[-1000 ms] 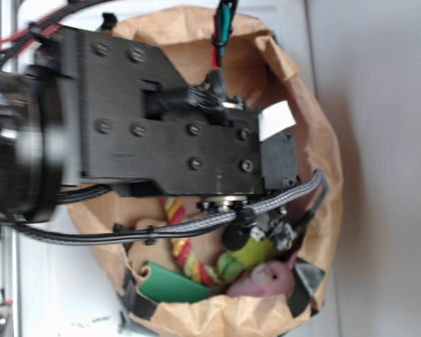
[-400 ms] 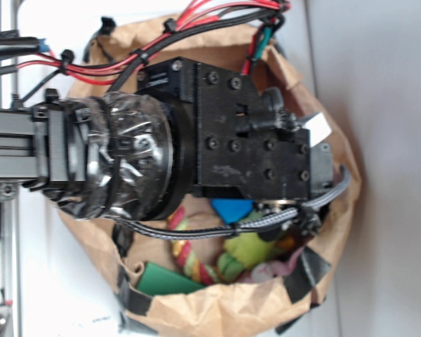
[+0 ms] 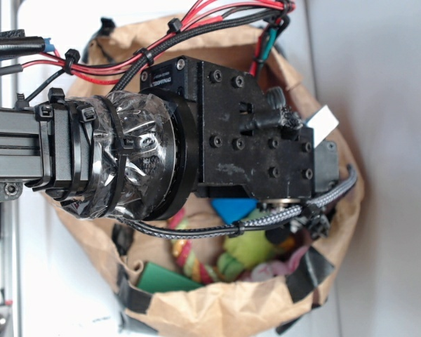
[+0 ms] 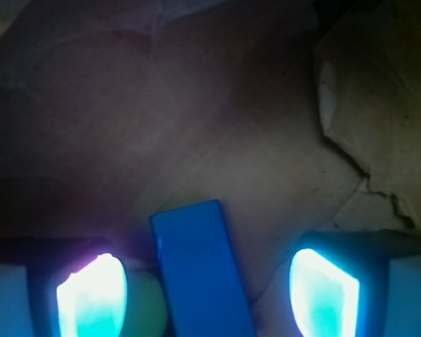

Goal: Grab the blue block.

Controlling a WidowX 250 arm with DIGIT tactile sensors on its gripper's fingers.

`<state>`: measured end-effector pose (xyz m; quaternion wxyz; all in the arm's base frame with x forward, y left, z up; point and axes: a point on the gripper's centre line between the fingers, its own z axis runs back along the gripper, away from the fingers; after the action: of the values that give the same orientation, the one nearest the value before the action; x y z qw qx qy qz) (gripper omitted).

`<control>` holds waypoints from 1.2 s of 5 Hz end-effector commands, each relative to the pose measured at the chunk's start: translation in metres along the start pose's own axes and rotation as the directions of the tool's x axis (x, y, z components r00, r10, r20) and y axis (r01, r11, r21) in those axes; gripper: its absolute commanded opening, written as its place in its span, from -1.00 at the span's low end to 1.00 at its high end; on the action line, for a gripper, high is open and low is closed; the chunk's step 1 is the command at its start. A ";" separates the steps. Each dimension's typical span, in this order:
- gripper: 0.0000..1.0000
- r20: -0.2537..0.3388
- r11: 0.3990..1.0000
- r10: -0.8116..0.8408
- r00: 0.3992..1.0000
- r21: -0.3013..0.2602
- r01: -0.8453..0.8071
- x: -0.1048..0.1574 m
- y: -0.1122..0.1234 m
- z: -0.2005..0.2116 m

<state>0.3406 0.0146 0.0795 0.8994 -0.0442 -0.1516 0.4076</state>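
The blue block [image 4: 200, 267] lies flat on the brown paper floor of the bag, its long side pointing away from me. My gripper [image 4: 207, 291] is open and straddles it, with the left fingertip [image 4: 91, 295] and the right fingertip [image 4: 323, 291] glowing on either side, neither touching the block. In the exterior view a corner of the blue block [image 3: 231, 209] shows just below the black wrist housing [image 3: 252, 140], which hides the fingers.
A brown paper bag [image 3: 217, 309] surrounds everything. Inside it are a flat green block [image 3: 165, 279], a striped rope toy [image 3: 189, 260], a green plush [image 3: 249, 249] and a pink plush [image 3: 295, 256]. A pale green shape [image 4: 144, 305] sits beside the left fingertip.
The arm has swung and shifted right over the bag, and the wrist housing now looks smaller. The blue block, hidden a second ago, now shows under it.
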 end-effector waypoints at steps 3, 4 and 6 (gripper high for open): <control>1.00 -0.012 0.998 -0.026 1.000 -0.059 0.025 0.013 -0.004 0.009; 1.00 0.004 0.999 0.010 1.000 -0.043 -0.010 0.024 -0.009 0.003; 1.00 0.030 0.999 0.019 0.999 -0.035 -0.018 0.028 -0.013 -0.003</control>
<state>0.3594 0.0185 0.0665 0.9028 -0.0419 -0.1398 0.4045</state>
